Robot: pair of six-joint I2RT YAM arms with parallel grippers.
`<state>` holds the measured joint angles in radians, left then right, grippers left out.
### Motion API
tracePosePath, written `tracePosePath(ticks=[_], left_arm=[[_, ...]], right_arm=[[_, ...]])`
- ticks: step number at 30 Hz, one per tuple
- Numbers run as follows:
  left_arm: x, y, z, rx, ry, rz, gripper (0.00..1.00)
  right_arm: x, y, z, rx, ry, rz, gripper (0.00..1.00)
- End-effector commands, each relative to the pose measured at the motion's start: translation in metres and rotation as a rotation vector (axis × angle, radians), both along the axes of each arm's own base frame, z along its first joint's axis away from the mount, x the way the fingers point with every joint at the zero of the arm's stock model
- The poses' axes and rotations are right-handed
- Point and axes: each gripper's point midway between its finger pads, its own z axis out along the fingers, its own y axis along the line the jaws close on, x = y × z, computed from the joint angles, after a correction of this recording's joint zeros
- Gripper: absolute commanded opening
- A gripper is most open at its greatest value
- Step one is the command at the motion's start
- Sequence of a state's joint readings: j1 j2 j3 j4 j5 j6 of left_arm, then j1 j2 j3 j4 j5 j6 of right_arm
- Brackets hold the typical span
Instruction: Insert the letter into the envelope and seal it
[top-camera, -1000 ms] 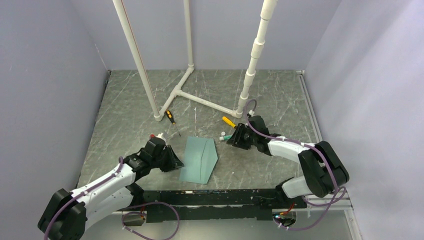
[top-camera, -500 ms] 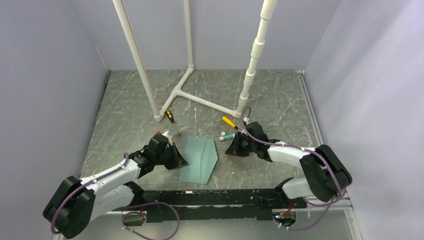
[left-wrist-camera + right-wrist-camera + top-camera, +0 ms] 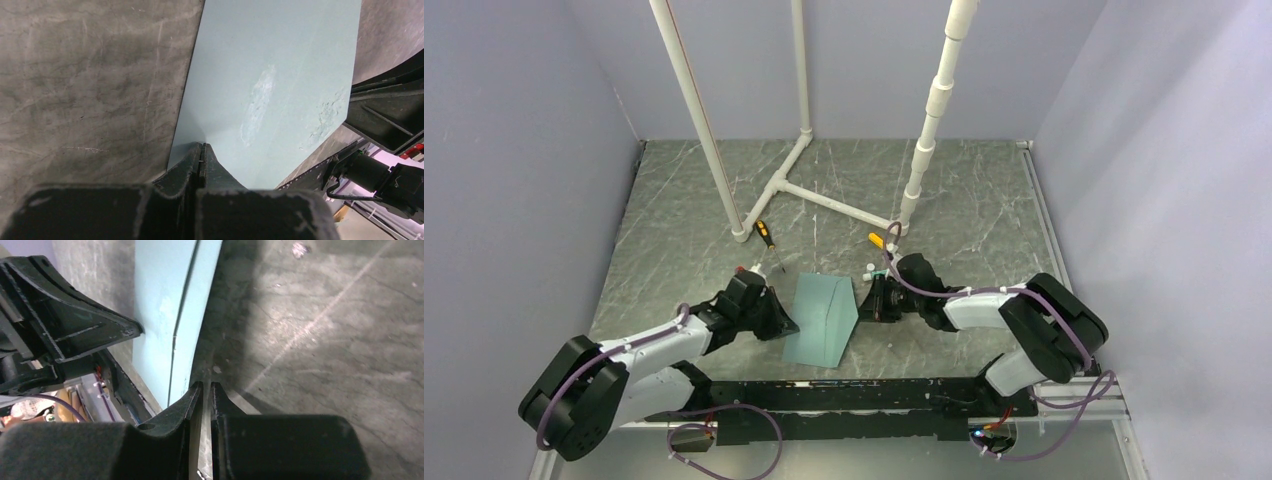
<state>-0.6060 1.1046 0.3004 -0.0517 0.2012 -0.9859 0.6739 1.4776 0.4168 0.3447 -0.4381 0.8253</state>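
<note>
A: Envelope (image 3: 822, 320) placement, as you saw it?

B: It lay flat on the table (image 3: 684, 230), between the two arms, its pointed side toward the right gripper (image 3: 869, 303).

A: And the fingers?

B: The left gripper (image 3: 788, 324) had its fingers pressed together, tips at the envelope's left edge. The right one's were drawn nearly closed, holding nothing, just beside the point. Whether they touched paper, I couldn't tell.
</note>
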Motion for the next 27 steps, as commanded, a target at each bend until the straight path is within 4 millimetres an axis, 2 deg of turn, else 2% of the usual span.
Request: tracePosePath(ticks=[1, 6, 12, 27], left_arm=[[-0.002, 0.018, -0.014, 0.082, 0.001, 0.054, 0.02], [-0.005, 0.021, -0.021, 0.107, 0.02, 0.041, 0.02], [-0.008, 0.02, -0.031, 0.123, 0.055, 0.02, 0.03], [-0.009, 0.019, -0.034, 0.132, 0.065, 0.011, 0.02]], right_arm=[[0.008, 0.023, 0.026, 0.13, -0.083, 0.028, 0.14], [0.008, 0.033, 0.035, 0.184, -0.078, 0.04, 0.14], [0.008, 0.044, 0.034, 0.184, -0.076, 0.065, 0.14], [0.009, 0.061, 0.019, 0.129, -0.078, 0.092, 0.13]])
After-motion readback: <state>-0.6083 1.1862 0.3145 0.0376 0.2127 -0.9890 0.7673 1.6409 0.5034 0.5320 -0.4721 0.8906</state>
